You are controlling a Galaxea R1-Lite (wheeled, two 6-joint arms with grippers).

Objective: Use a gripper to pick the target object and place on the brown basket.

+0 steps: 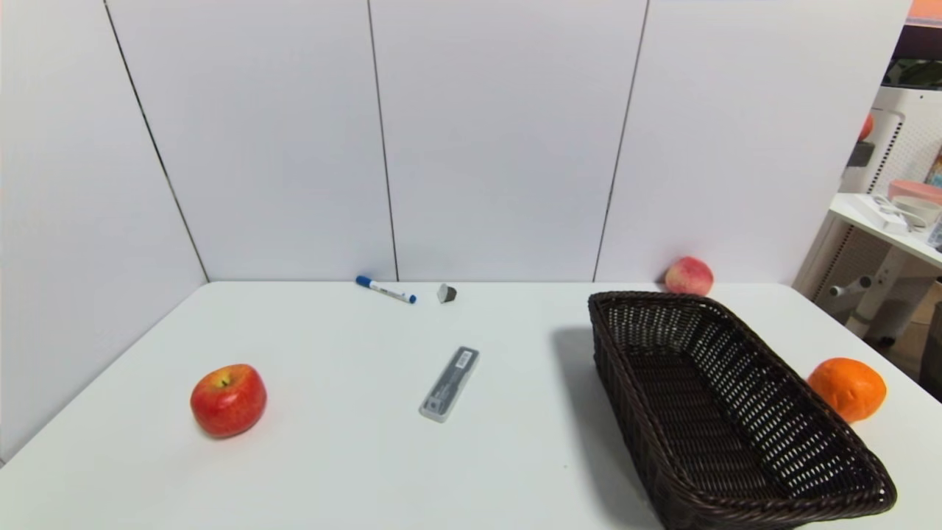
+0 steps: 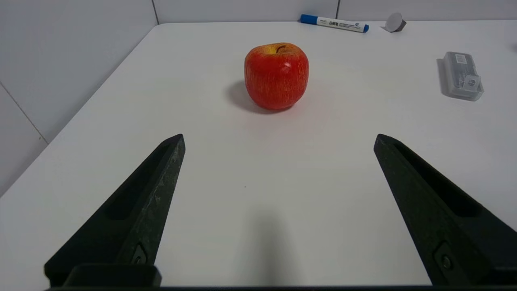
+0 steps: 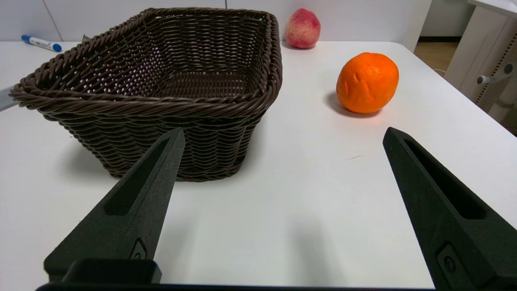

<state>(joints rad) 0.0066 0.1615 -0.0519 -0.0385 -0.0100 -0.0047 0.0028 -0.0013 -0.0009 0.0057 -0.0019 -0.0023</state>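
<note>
The slim grey case point(image 1: 450, 383) with small white labels lies flat in the middle of the white table; it also shows in the left wrist view point(image 2: 461, 75). The dark brown wicker basket point(image 1: 802, 412) stands to its right, empty; it also shows in the right wrist view point(image 3: 258, 87). Neither gripper shows in the head view. My left gripper point(image 2: 278, 139) is open and empty over the table's near left, well short of the case. My right gripper point(image 3: 282, 135) is open and empty near the basket's near end.
A red apple point(image 1: 228, 400) sits at the left, straight ahead of my left gripper point(image 2: 276, 75). A blue-capped marker point(image 1: 385, 289) and a small grey wedge point(image 1: 446, 293) lie by the back wall. A peach point(image 1: 689, 276) is behind the basket, an orange point(image 1: 847, 388) to its right.
</note>
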